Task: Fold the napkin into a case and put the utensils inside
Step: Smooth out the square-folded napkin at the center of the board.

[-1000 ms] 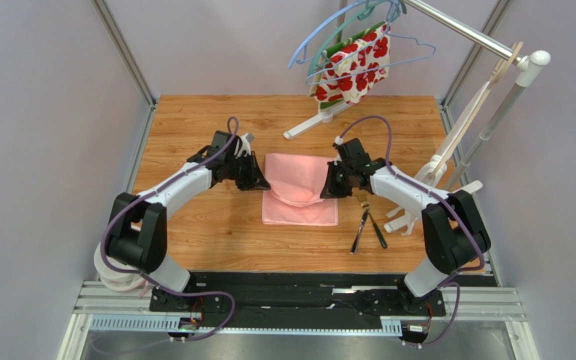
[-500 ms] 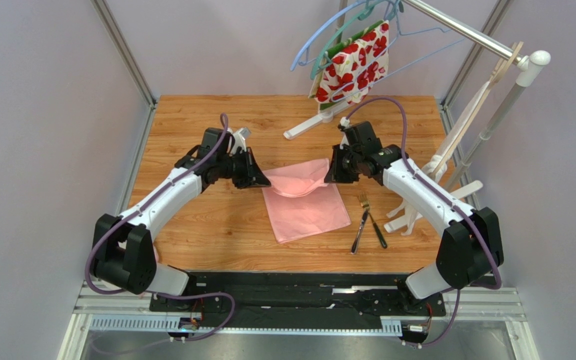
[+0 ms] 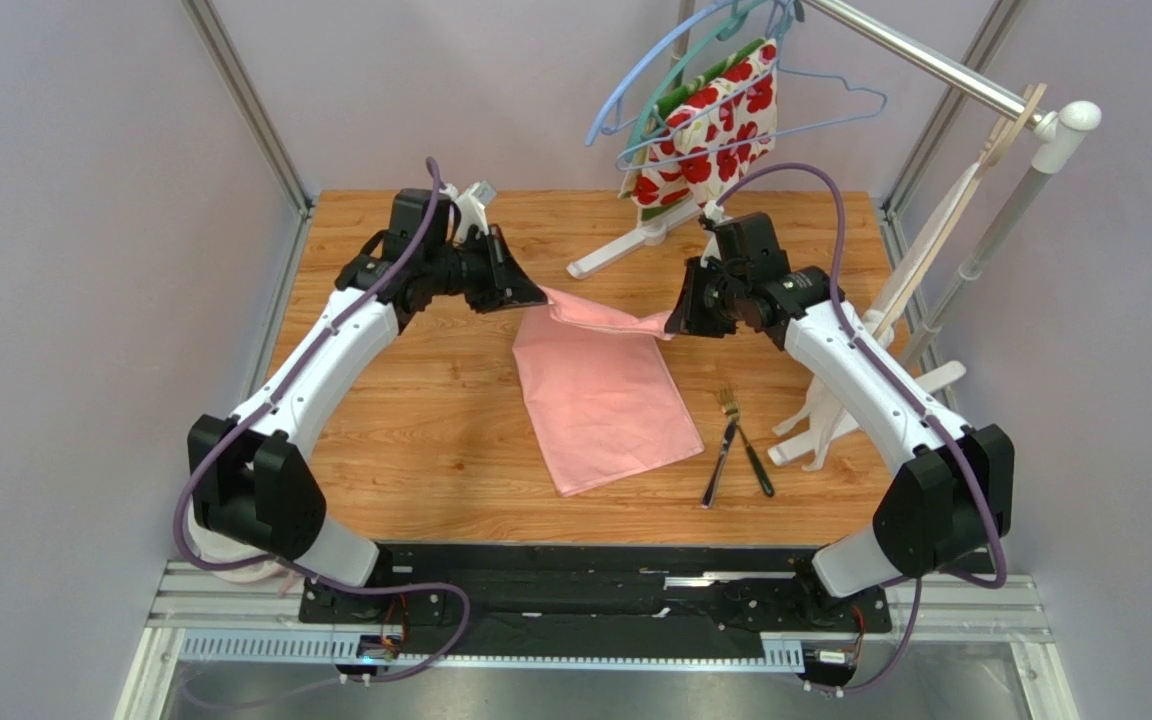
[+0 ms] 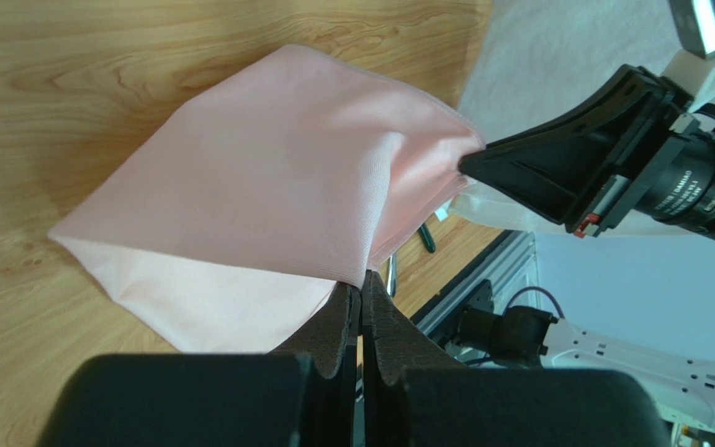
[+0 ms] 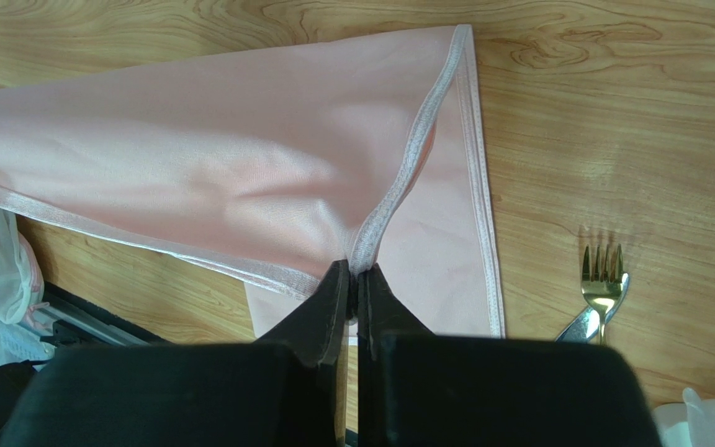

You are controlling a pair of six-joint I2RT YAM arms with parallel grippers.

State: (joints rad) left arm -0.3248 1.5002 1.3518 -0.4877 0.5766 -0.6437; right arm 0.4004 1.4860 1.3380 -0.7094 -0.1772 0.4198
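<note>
Pink napkin (image 3: 605, 398), long axis far-near, near end slightly rt.

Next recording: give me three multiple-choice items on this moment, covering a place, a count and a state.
1. Where do the utensils lie?
A. on the napkin
B. on the table, beside the napkin on the right arm's side
C. inside the napkin

2. How many arms pinch the napkin?
A. none
B. one
C. two

3. The napkin's far edge is
A. held up off the table
B. lying flat
C. rolled up

Answers:
1. B: bare wood separates them from the cloth.
2. C: the left fingers and right fingers are each shut on a corner.
3. A: it hangs between the two grips.
</note>
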